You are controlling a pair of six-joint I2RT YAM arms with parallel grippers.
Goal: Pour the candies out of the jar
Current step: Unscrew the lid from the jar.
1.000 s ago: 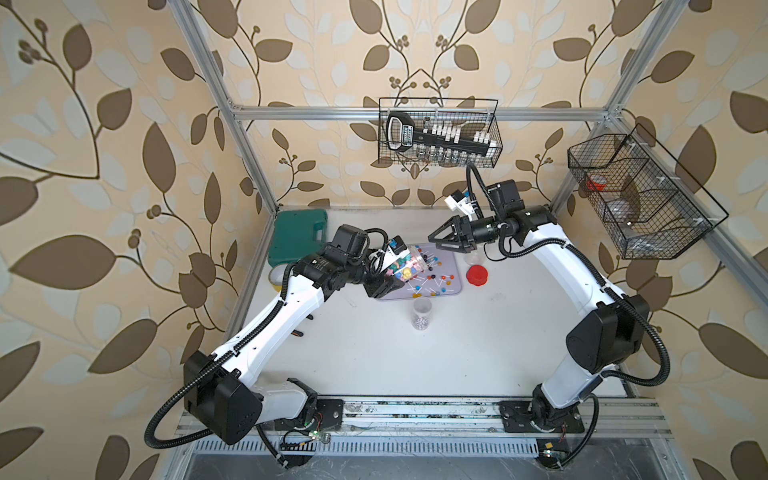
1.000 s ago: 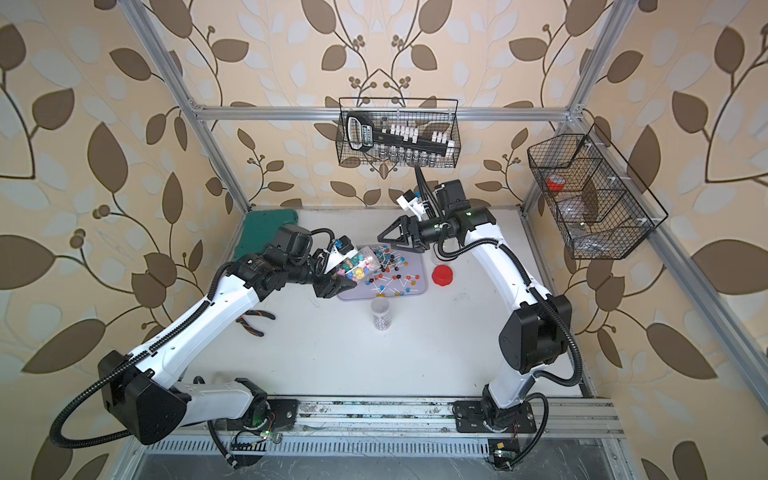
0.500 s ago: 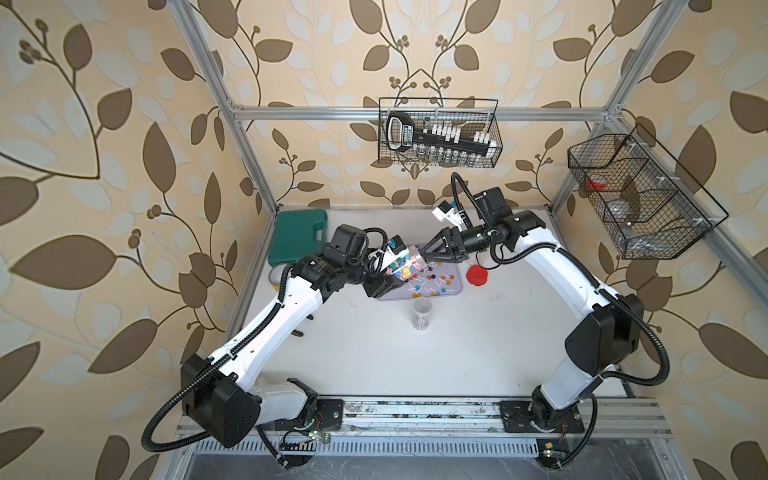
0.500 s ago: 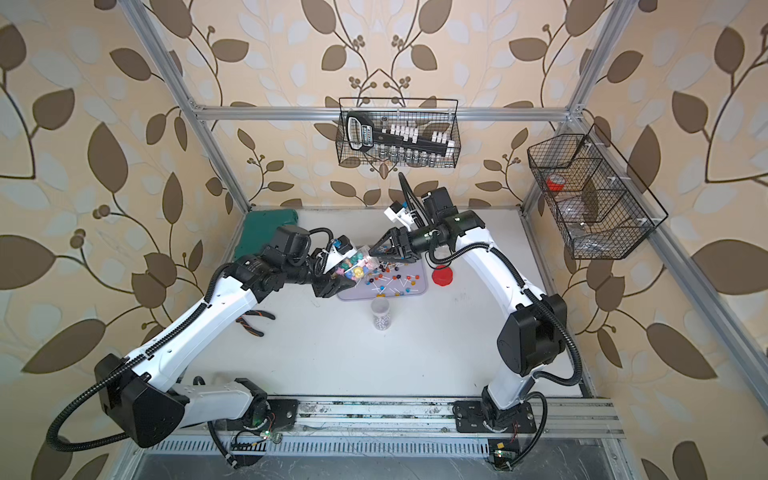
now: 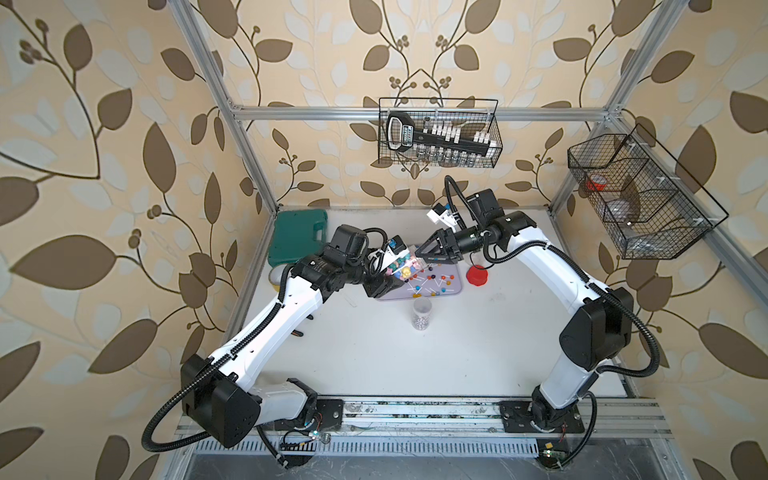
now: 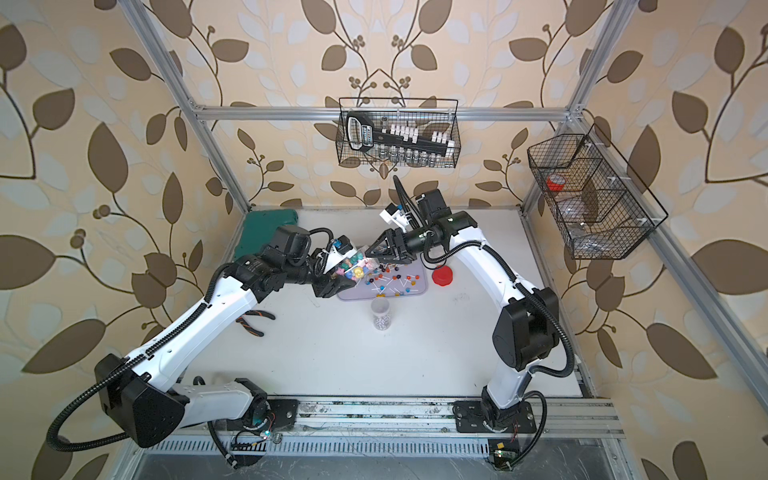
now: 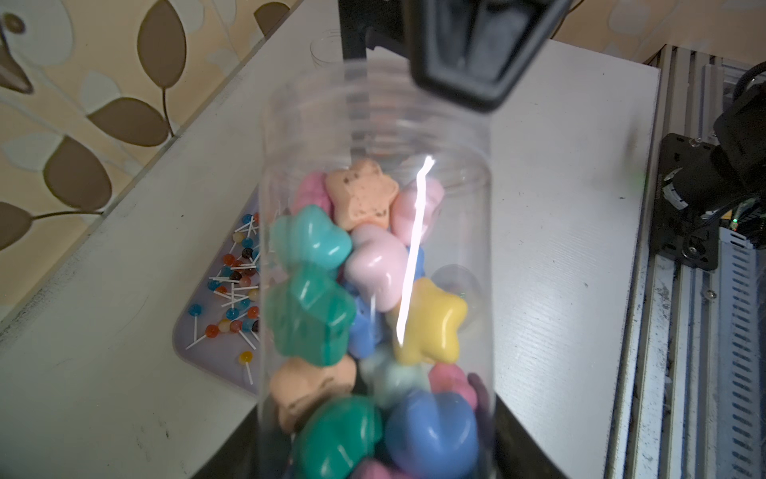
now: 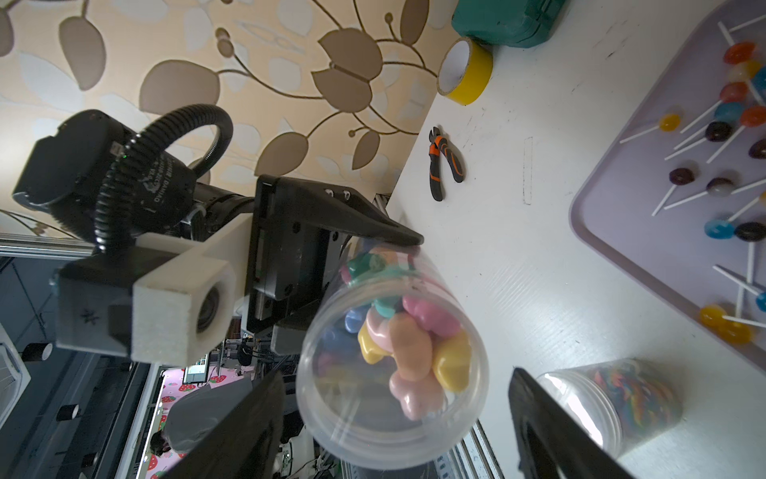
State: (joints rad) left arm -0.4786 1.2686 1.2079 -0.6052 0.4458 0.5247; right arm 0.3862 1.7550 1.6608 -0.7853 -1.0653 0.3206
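Note:
My left gripper (image 5: 388,269) is shut on a clear lidless jar (image 7: 375,124) near its base. The jar is tilted, with its mouth over the lilac tray (image 5: 455,287). Pastel star-shaped candies (image 7: 375,265) sit packed in the jar's lower half, also seen in both top views (image 5: 404,266) (image 6: 354,266). My right gripper (image 8: 393,423) is open, one finger on each side of the jar's mouth (image 8: 389,414) with gaps between them. In a top view its fingertips (image 6: 370,251) meet the jar's end. Lollipops (image 5: 432,283) lie scattered on the tray.
A second small jar of tiny multicoloured sweets (image 5: 422,313) stands upright in front of the tray. A red lid (image 5: 478,276) lies right of the tray. A green case (image 5: 297,235), yellow tape (image 8: 466,72) and pliers (image 6: 253,322) lie on the left. Wire baskets (image 5: 438,133) hang on the walls.
My right gripper has moved left from above the tray to the jar's mouth, and its jaws have narrowed a little. The left arm holds the jar almost still.

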